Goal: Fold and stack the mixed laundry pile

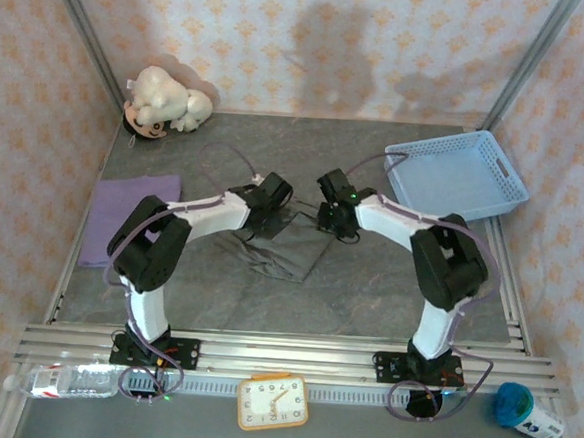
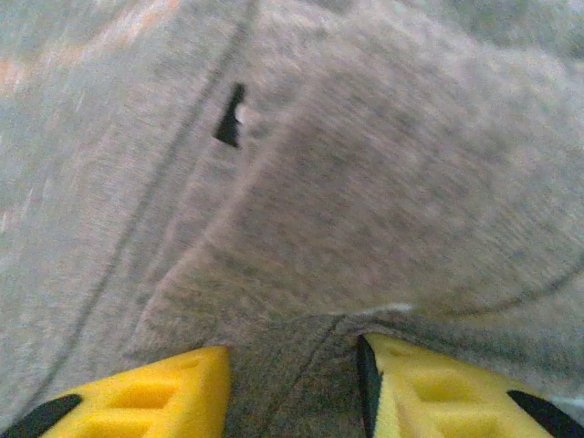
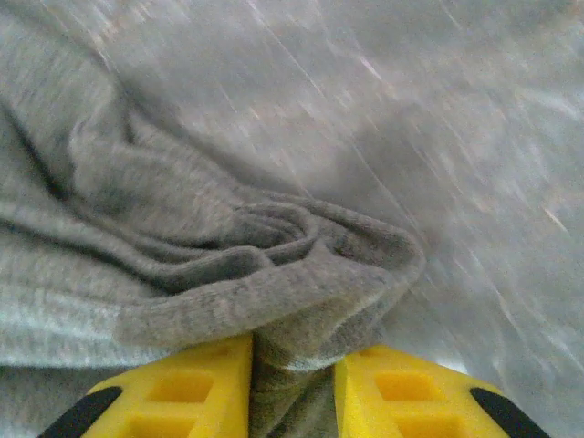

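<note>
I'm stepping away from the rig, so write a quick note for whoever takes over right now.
Left gripper: jaws either side of a grey shirt fold; grip unclear.
Right gripper: jaws partly open around the grey shirt's bunched edge.
Grey shirt: centre, crumpled, between both arms.
Purple shirt: flat on the left side, looks folded.
Done: purple shirt, apparently.
To do: fold the grey shirt, stack the two.

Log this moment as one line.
left fingers: astride grey shirt, grip unclear | right fingers: partly open around its fold | lilac shirt: flat, far left
</note>
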Action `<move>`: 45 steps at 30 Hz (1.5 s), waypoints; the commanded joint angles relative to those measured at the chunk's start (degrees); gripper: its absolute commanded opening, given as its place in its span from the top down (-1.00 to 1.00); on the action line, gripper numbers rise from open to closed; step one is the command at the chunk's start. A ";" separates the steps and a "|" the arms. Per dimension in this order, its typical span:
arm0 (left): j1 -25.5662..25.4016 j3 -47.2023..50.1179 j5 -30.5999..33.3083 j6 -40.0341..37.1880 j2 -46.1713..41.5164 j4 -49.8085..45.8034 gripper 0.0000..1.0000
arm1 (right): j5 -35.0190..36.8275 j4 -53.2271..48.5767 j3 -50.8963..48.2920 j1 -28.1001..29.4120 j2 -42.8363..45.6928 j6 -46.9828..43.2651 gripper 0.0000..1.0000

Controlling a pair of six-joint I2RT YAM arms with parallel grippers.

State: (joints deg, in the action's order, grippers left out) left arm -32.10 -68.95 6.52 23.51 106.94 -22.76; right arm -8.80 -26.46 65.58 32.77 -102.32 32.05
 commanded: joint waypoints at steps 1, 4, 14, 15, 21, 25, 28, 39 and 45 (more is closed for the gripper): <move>1.89 -6.18 2.57 -12.59 1.76 -2.90 0.00 | -0.48 -2.42 -6.67 -0.13 4.87 3.82 0.34; 2.99 -10.70 1.35 -15.98 1.81 -5.21 -0.10 | -5.08 -0.38 -9.28 0.20 9.38 3.55 0.11; 1.11 -8.74 -5.62 5.17 -6.46 -9.76 -0.12 | -4.34 -2.10 1.23 -0.07 8.51 -6.34 0.18; 0.28 -7.02 -4.46 6.77 -7.30 -9.77 -0.12 | -5.18 -1.06 1.98 -0.07 7.46 -6.48 0.22; -5.23 4.29 -10.72 18.36 -10.72 1.07 -0.11 | -7.84 3.20 5.44 -0.61 0.54 -7.53 0.31; -6.66 10.32 -10.96 24.42 -9.38 5.74 -0.08 | -7.70 4.70 5.79 -2.35 -3.56 -5.95 0.33; -6.49 11.32 -7.41 24.09 -7.43 3.53 -0.06 | -8.42 3.82 5.19 -2.80 -6.05 -3.87 0.37; -0.98 6.90 -1.00 7.95 -10.25 -2.28 -0.27 | -10.93 13.88 -9.55 0.71 2.90 9.82 0.13; 3.54 8.28 -2.67 11.35 -17.32 -3.23 -1.00 | -6.45 10.81 -6.36 0.80 8.67 6.61 -0.61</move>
State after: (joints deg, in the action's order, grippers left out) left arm -30.00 -60.60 2.28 34.09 94.02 -23.94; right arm -19.75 -12.51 57.71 33.71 -96.73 39.68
